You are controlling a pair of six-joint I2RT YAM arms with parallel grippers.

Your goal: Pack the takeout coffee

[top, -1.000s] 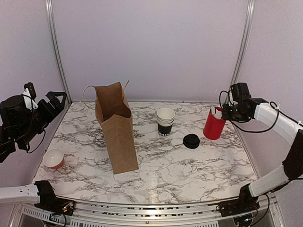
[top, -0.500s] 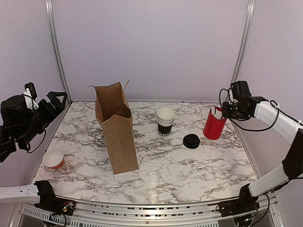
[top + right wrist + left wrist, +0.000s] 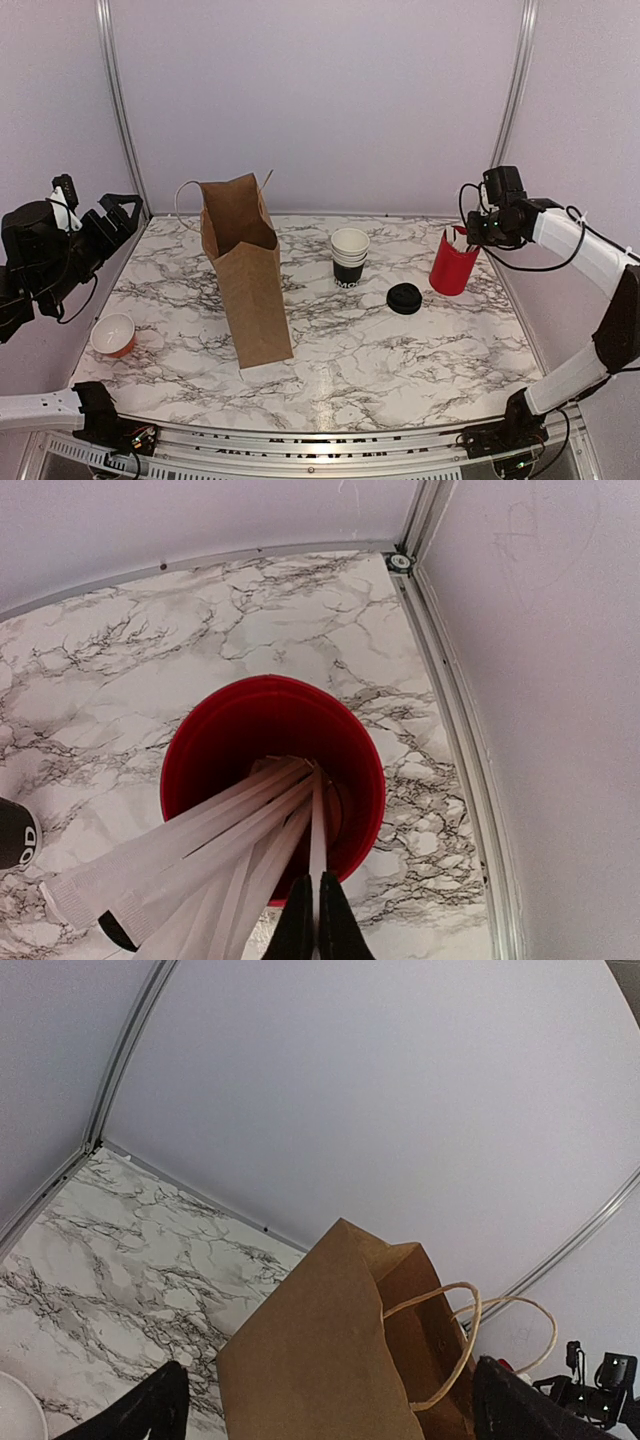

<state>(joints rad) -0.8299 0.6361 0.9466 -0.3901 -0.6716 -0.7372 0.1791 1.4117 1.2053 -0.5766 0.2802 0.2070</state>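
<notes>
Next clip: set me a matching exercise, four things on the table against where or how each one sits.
Things:
1. paper bag
2. red cup
3. black lid
4. low red bowl

Places or states:
A. lying flat, just right of the stacked cups
B. at the far left
C. upright, mouth open, left of centre
D. far right, holding white wrapped sticks

Pairs: 1-C, 2-D, 3-A, 4-B
</notes>
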